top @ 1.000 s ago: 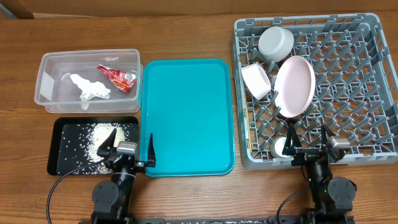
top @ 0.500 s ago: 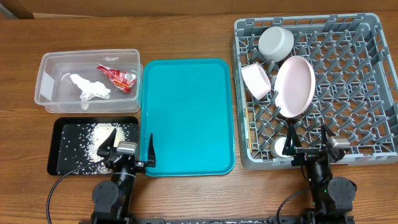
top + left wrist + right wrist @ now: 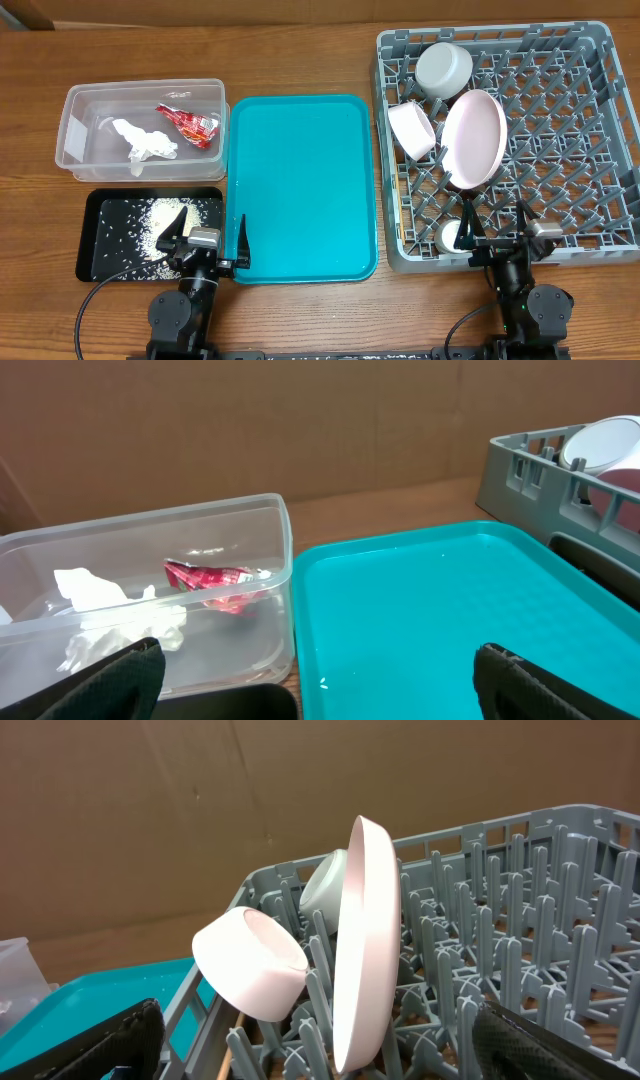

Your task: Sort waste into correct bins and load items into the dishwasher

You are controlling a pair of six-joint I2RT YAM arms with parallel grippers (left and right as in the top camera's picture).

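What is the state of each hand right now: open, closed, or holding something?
Left hand: open, holding nothing.
Right hand: open, holding nothing.

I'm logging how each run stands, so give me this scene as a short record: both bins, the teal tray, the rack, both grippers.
clear tub: holds crumpled tissue and red wrapper
black tray: rice grains scattered inside
teal tray: nothing visible on it
dish rack: pink plate on edge, grey bowl, small pale dish beside the plate
left gripper: open, empty
right gripper: open, empty, at the rack's front edge
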